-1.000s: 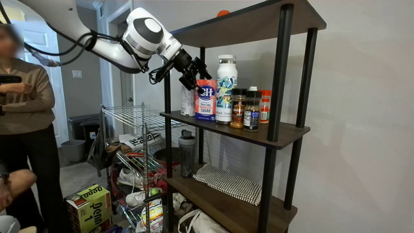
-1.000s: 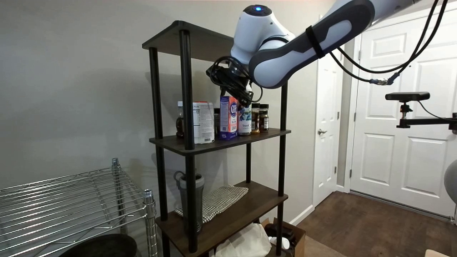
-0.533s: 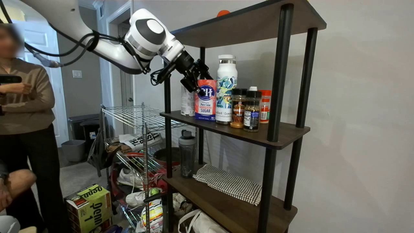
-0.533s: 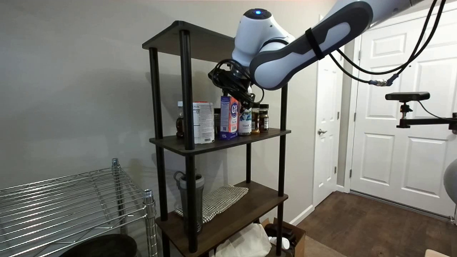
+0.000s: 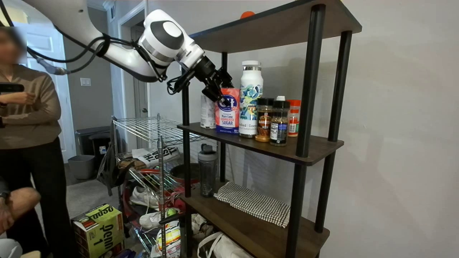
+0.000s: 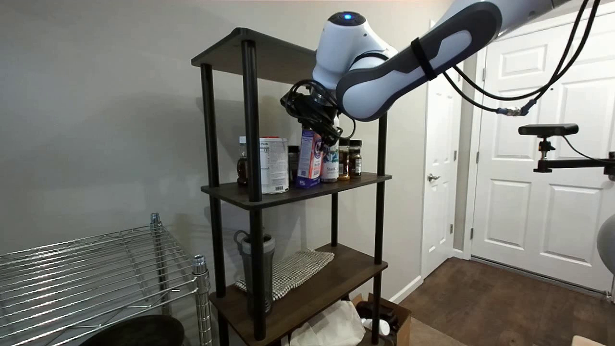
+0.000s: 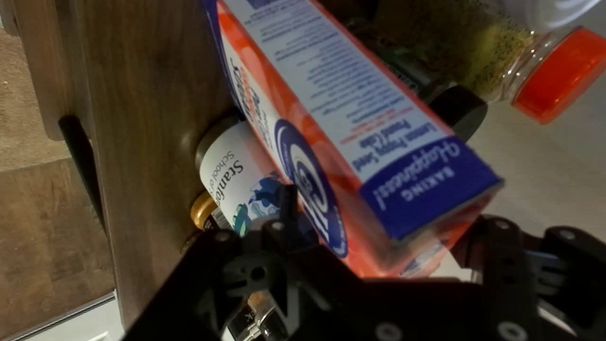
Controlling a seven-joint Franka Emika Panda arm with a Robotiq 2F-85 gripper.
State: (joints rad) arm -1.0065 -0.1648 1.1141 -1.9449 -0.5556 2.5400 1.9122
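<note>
Blk gripper (image 7: 387,208) closing on top pt of sugar box (image 5: 227,117), box tilted on mid shelf (image 5: 321,145), wht bottle (image 5: 251,91) just beside it, spice jars (image 5: 279,123) nearby

The sugar carton (image 7: 350,94), orange and blue with a blue oval logo and a pale printed side panel, stands slightly tilted on the shelf (image 5: 322,144) second from the top, beside a white bottle (image 5: 251,82), being clasped near its top by the tool (image 7: 381,222).

I record, in an exterior view: one sugar box (image 5: 227,115); toward its three o'clock, one white bottle (image 5: 251,98), two black-lidded jars (image 5: 264,122); toward five, one cloth (image 5: 253,203).
</note>
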